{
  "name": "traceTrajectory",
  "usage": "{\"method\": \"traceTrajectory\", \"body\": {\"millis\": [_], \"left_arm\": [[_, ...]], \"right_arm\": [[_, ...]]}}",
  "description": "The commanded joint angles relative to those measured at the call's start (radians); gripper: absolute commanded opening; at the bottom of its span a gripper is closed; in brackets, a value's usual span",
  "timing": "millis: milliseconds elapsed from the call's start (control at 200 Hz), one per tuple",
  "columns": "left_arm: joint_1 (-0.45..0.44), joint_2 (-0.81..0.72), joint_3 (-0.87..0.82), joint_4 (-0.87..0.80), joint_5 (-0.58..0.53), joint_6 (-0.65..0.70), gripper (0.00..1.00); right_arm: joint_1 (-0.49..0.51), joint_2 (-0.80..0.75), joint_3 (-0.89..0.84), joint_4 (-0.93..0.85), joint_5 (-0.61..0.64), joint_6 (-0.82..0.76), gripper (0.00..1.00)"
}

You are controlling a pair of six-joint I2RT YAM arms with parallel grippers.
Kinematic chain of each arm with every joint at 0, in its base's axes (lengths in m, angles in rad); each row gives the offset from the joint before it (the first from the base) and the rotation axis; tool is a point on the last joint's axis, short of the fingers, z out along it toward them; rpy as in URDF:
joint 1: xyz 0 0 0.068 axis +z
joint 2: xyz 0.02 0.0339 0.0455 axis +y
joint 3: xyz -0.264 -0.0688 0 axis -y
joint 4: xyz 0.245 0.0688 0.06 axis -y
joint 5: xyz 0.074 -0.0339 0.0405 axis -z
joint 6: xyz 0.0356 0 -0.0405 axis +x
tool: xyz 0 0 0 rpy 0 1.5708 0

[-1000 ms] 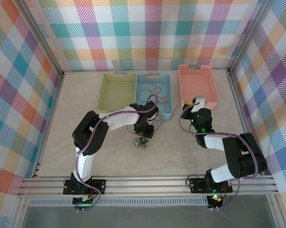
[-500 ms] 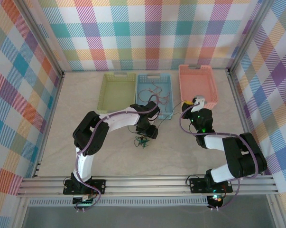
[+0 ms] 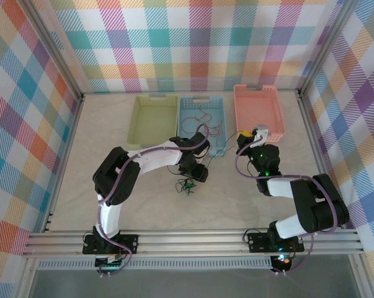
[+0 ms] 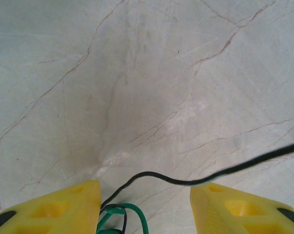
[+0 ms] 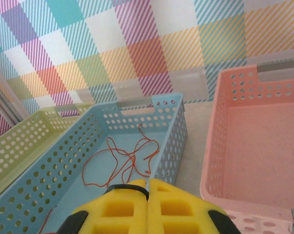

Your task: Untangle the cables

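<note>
The left pincer stands half wide and holds nothing, straddling a dark cable that runs across between its fingers. A green cable loops by one finger, and the tangle lies just beside the pincer on the table. The right pincer is closed, seemingly pinching that dark cable so the strand can draw clear. Ahead of it the blue basket holds red cables, with a pink basket to its right. The green loops may snag.
</note>
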State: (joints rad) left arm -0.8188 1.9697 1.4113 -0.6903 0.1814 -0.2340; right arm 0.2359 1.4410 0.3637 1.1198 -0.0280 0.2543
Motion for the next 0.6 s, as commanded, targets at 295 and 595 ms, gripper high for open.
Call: {"method": "traceTrajectory", "body": {"millis": [295,595], "left_arm": [[-0.018,-0.068,-0.076,-0.048,0.003,0.018,0.48],[-0.019,-0.064,-0.108,-0.021,0.0,0.003,0.44]], "right_arm": [[-0.003,-0.286,-0.019,-0.098,0.048,-0.023,0.0],[-0.004,-0.47,-0.01,-0.244,0.077,-0.03,0.0]]}}
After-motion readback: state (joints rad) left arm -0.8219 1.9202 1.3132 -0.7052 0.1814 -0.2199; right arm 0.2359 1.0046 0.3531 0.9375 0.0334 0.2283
